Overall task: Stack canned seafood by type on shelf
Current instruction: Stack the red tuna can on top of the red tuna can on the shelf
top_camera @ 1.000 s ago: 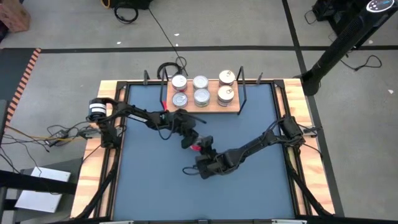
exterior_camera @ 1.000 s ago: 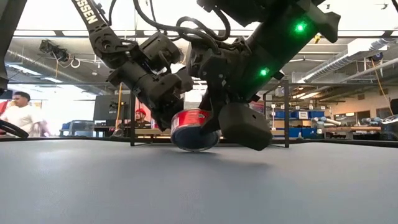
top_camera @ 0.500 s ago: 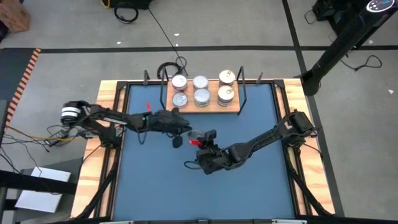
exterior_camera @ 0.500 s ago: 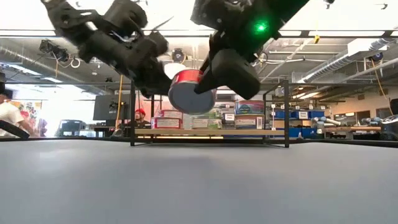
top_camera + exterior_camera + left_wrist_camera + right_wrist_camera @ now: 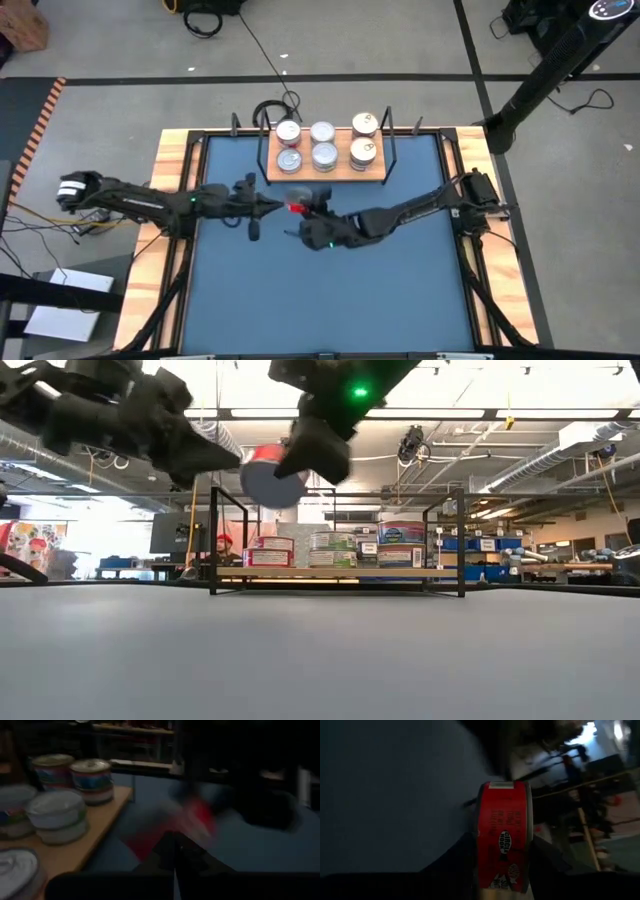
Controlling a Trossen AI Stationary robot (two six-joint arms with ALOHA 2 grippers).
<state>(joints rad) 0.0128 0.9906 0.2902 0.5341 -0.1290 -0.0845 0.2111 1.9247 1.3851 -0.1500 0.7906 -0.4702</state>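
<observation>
Left of the light wooden wire-ended shelf [image 5: 326,165], your left gripper [image 5: 252,227] is hanging with fingers pressed together, empty. Just in front of the shelf, your right gripper [image 5: 297,207] is clamping the red-labelled round tin [image 5: 295,207] edgewise, so it is risking slipping or knocking the stacked silver-lidded tins [image 5: 324,144].

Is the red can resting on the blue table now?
No, in the low view the red can hangs in the right gripper, well above the blue table.
</observation>
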